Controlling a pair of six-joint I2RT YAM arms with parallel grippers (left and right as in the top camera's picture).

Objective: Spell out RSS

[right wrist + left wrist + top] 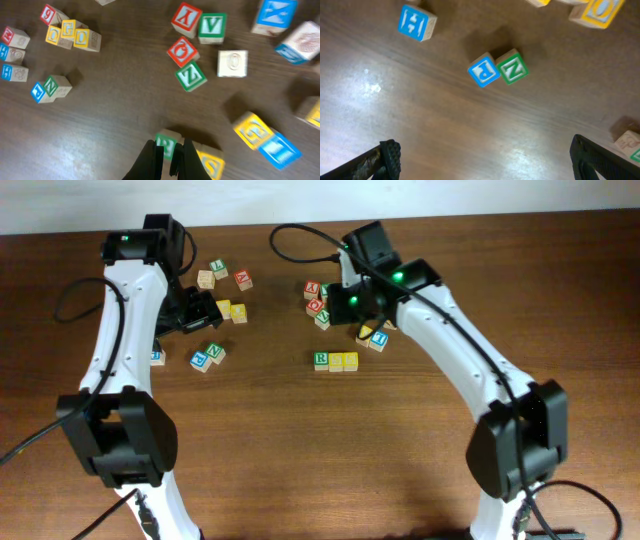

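The three task cubes are set touching in a row about the middle of the counter: the R cube (321,360) at the end nearer the left edge, then the first yellow cube (336,361) and the second yellow cube (350,361). An S is read on only one yellow face in the right wrist view; the other letter cannot be made out. The right end effector (168,159) is held with its fingers pressed together on nothing, well above the counter near the R cube; the cube is not touched. The word is judged to be laid out, so the main risk is disturbance. Were the closed fingers lowered and swept sideways rather than lifted straight up, the R cube could be nudged, the row skewed or a gap opened. The loose cluster (318,298) toward the far edge could likewise be pushed into the row. The left end effector (485,162) is spread wide and empty, well apart, and little danger is expected from it.
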